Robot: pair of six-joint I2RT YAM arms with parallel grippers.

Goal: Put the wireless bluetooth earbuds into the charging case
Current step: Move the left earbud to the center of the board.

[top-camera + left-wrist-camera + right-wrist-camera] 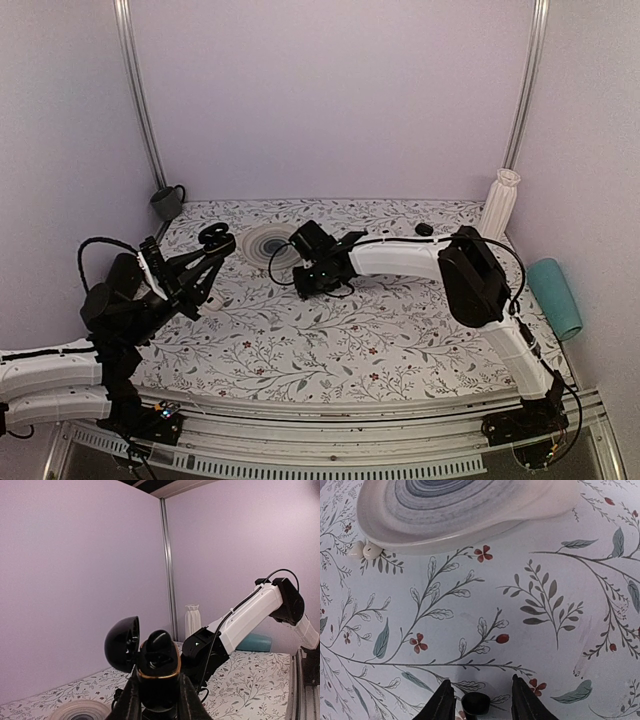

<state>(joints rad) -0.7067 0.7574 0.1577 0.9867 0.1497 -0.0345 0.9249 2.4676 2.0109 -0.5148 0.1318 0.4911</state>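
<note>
Nearest the left wrist camera, the left gripper (158, 692) is clamped on the charging case (159, 677), one finger pressed to each flank of its lower half. The case is glossy black and rounded, with a thin gold band around the mouth of the body. Its domed lid (122, 644) stands open to the left on the hinge, hollow side towards the body. One black earbud (160, 641) sits in the mouth, its rounded top rising above the gold band; whether it is fully seated I cannot tell. The case is held in the air above the floral table cover (250, 680). Behind it this view shows the right arm (250, 615), then a white ribbed vase (192, 621) and a teal cylinder (255, 642) by the far wall. The seated earbud cannot be made out from the top camera, where the case is a small dark shape with its lid open at the left arm's tip, just left of the grey ringed plate (255, 245). Only the right wrist view shows the second earbud (476, 703), a small black piece lying on the cover. It lies between the fingers of the right gripper (481, 687), which stand apart with a gap on each side of it. Farther off in that view is the plate, with two small white oval pieces (365, 550) against its rim.
</note>
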